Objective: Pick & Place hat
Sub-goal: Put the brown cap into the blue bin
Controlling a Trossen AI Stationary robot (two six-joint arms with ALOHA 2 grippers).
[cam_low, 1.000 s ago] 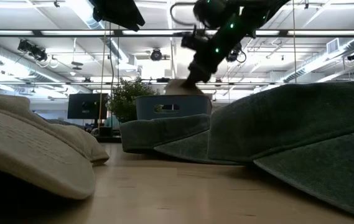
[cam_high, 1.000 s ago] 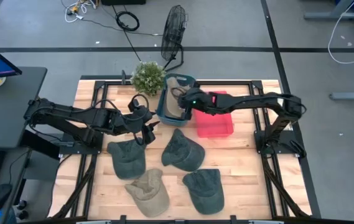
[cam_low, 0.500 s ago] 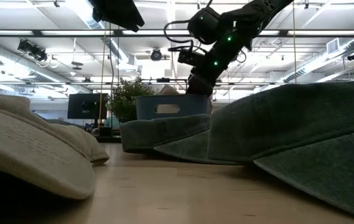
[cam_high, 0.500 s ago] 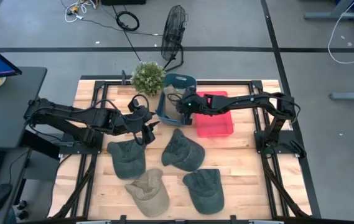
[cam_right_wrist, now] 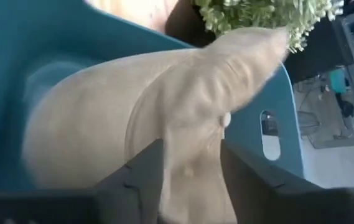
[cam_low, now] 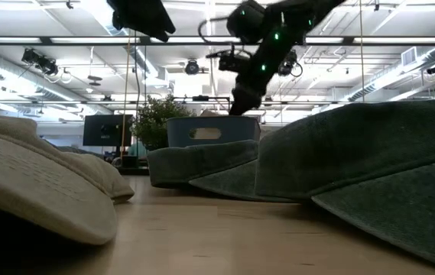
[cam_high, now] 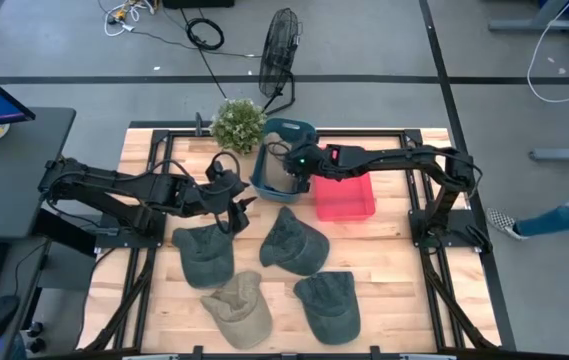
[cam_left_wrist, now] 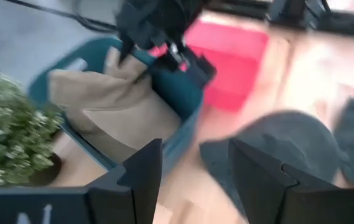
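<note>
A tan hat [cam_right_wrist: 102, 130] lies crumpled inside the teal bin [cam_high: 286, 128] at the table's far middle. My right gripper [cam_high: 290, 164] hangs open just above it, a raised fold of the hat [cam_right_wrist: 192, 124] showing between its fingers. My left gripper [cam_high: 234, 207] stands open over the bare table, left of the bin, with nothing between its fingers. Three dark green hats [cam_high: 204, 252], [cam_high: 292, 240], [cam_high: 329, 305] and another tan hat [cam_high: 242, 308] rest crown-up on the tabletop nearer the front. My right gripper points down into the bin, its open fingers [cam_right_wrist: 133, 180] on either side of the tan hat's raised fold. Whether they touch the cloth I cannot tell. The hat rests in the bin.
A red tray [cam_high: 349, 197] sits right of the bin and a potted plant [cam_high: 237, 125] left of it. A fan [cam_high: 279, 50] stands on the floor beyond the table. A person's leg [cam_high: 564, 215] shows at the right.
My right gripper has gone down a little at the bin. The tan hat, which showed under it above the rim, has sunk into the bin.
</note>
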